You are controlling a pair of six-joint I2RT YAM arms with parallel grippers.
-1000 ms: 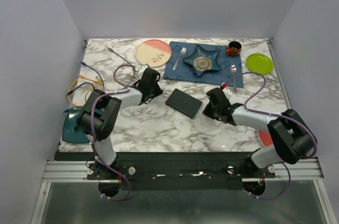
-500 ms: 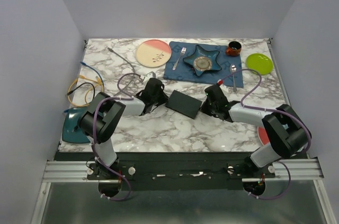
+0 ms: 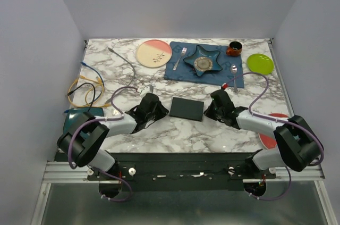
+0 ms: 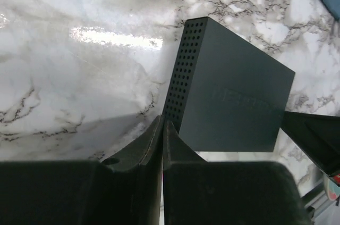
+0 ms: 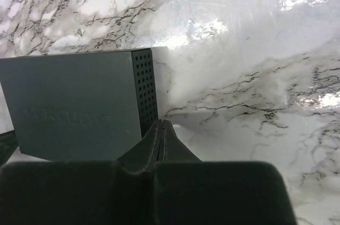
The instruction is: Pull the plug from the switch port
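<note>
Two arms stretch low and forward over the marble table (image 3: 175, 134). The left gripper (image 3: 161, 111), jaws closed to a thin slit and empty, points at the left end of the switch (image 3: 187, 109), which lies flat mid-table. The right gripper (image 3: 209, 112), fully closed and empty, sits just beside its perforated right end.

Switch (image 3: 187, 108) flanked on both short sides, left gripper (image 3: 162, 111) just beside its left edge, right gripper (image 3: 209, 109) just beside its right, bare table (image 3: 180, 132) open along near side, placemat (image 3: 175, 73) near behind, cables (image 3: 90, 80) well apart at left
</note>
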